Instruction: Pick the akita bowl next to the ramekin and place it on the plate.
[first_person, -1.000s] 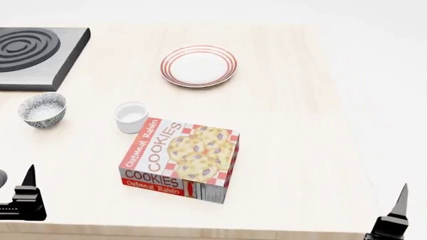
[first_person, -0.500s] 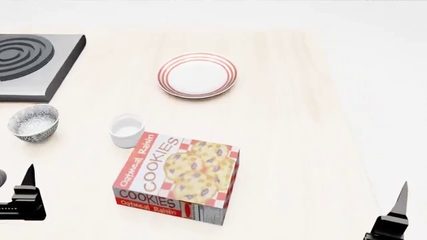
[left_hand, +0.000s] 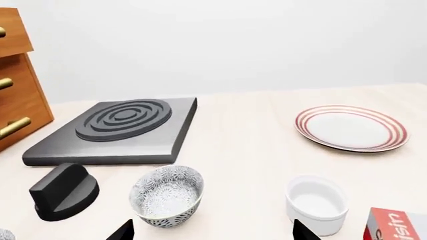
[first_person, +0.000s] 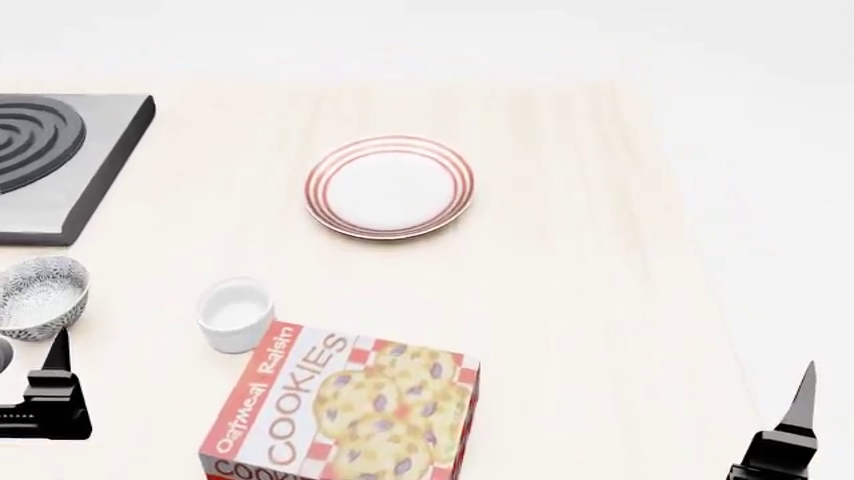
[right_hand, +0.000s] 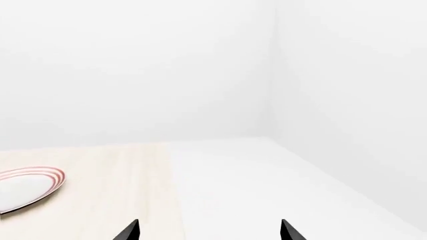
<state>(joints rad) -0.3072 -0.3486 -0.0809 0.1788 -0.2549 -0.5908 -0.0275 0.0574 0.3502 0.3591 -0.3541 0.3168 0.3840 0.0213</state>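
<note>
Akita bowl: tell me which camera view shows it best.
The left wrist view: the akita bowl appears whole and close, speckled outside and pale interior clear, with the ramekin beside it. The head view shows the bowl small at the frame edge. The right wrist view misses it.

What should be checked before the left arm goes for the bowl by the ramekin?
1. Bowl upright, beside ramekin, apart from it: ok.
2. Plate bare, ready to take it: ok.
3. Left gripper open, nothing held: ok.
4. Left gripper over the bowl: not ok, the bowl sits ahead of it.
5. Cookie box off the bowl-to-plate line: ok; the ramekin lies nearer that line.
6. Right gripper open and far from the work: ok.
</note>
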